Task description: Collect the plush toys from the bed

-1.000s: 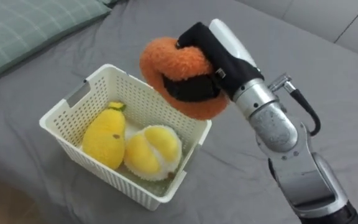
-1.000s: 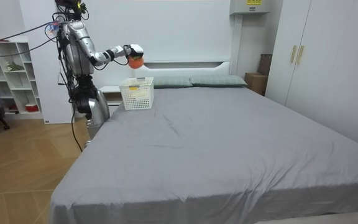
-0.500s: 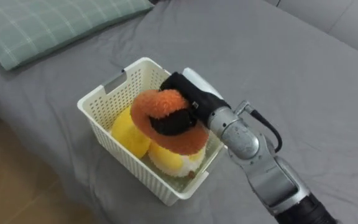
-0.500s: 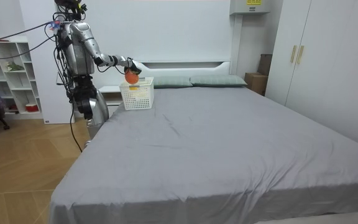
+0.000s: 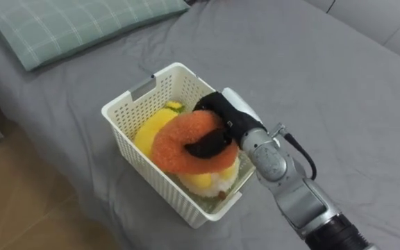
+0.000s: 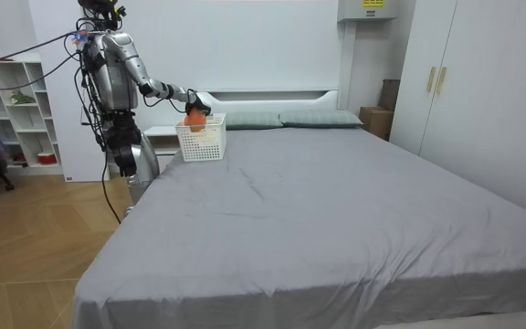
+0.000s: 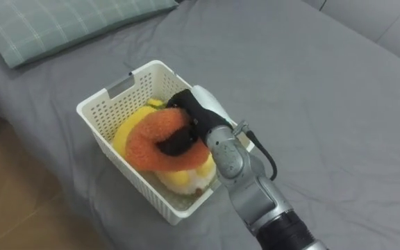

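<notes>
A white plastic basket (image 5: 136, 101) (image 7: 103, 98) (image 6: 201, 139) stands on the grey bed near its edge. Two yellow plush toys (image 5: 151, 128) (image 7: 127, 135) lie inside it. My right hand (image 5: 221, 118) (image 7: 193, 111) reaches down into the basket from the right, its fingers curled around an orange plush toy (image 5: 186, 142) (image 7: 160, 142). The orange toy rests on top of the yellow ones, at about rim height. In the room view I stand beside the bed's head corner, right arm stretched over the basket.
A green checked pillow (image 5: 68, 24) lies behind the basket at the head of the bed. The bed's edge and wooden floor (image 5: 33, 201) are just left of the basket. Open grey sheet (image 5: 339, 90) spreads to the right. A white shelf unit (image 6: 12, 110) stands by the wall.
My right hand has come down with the orange toy, from above the basket's far rim into the basket, onto the yellow toys. The head camera has shifted too.
</notes>
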Robot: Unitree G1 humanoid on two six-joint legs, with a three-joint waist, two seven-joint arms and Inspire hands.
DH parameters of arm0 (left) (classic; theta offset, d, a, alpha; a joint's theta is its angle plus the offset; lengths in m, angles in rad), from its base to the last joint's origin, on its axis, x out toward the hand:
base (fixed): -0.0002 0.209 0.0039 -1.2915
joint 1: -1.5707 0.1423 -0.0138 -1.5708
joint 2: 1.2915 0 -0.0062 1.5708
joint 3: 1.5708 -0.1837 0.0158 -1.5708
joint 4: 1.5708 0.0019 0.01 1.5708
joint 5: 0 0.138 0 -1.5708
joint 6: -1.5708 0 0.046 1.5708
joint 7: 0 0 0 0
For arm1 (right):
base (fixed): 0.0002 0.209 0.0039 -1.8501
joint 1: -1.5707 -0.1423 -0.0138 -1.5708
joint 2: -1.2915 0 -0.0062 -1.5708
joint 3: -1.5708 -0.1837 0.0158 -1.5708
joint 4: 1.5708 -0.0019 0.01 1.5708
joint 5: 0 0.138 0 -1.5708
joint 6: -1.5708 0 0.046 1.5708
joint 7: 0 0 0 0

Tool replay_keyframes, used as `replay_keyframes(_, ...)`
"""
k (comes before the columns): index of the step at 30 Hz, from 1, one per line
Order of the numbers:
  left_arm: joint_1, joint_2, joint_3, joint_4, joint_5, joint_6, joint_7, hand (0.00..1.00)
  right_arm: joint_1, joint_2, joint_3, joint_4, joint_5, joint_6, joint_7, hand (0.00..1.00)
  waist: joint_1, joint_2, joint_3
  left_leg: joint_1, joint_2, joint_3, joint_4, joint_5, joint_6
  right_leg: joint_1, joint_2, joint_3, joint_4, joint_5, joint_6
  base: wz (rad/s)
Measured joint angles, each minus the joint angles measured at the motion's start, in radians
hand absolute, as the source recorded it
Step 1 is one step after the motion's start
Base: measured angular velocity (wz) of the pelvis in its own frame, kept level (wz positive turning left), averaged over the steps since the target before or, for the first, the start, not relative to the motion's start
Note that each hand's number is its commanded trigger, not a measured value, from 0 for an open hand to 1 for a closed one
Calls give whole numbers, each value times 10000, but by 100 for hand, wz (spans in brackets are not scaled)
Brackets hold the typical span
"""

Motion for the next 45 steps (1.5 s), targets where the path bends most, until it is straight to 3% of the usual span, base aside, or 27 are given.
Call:
replay_keyframes(11, 161, -52, -6, -78, 119, 8, -259, 0, -1, -41, -478, -33, 9, -238, -121, 0, -399, 158, 28, -3, -24, -41, 24, 6, 2, 13, -3, 13, 1, -2, 3, 1)
replay_keyframes(21, 100, -118, -121, -184, 122, -15, -245, 0, 1, -60, -570, -36, 585, -401, -112, 0, -666, 413, -36, 15, -23, -41, 25, 12, 9, 14, -12, 28, 5, -2, 4, 0)
replay_keyframes(29, 8, -109, -119, -139, 176, -14, -266, 0, 32, -125, -1464, -88, 1082, -649, -422, 0, -792, 575, -69, 96, -16, 51, -39, 53, 25, 21, -14, 316, 7, -4, 6, -3)
replay_keyframes(35, -41, -130, 90, -218, 186, -17, -554, 0, 220, -140, -1994, -261, 1435, -836, -579, 0, -1162, 704, -99, 148, 9, 190, -85, 70, 30, -2, -15, 534, 5, -5, 8, -6)
replay_keyframes(39, -77, -126, 193, -243, 186, -42, -719, 0, 356, -324, -2432, -277, 1630, -1004, -664, 0, -1510, 812, -168, 256, 25, 269, -164, 75, 35, 44, -16, 608, 17, -4, 9, -8)
replay_keyframes(42, -5, -126, 253, -184, 22, -122, -872, 0, 641, -609, -2756, -280, 1782, -1218, -775, 0, -1579, 848, -159, 432, 82, 489, -196, 76, 37, 83, -9, 805, 28, -2, 12, -18)
replay_keyframes(45, 84, -140, 279, -196, -217, -173, -873, 0, 1211, -648, -3220, -420, 1966, -1288, -973, 0, -1975, 914, -158, 477, 109, 609, -238, 67, 42, 120, -11, 818, 17, -2, 15, -9)
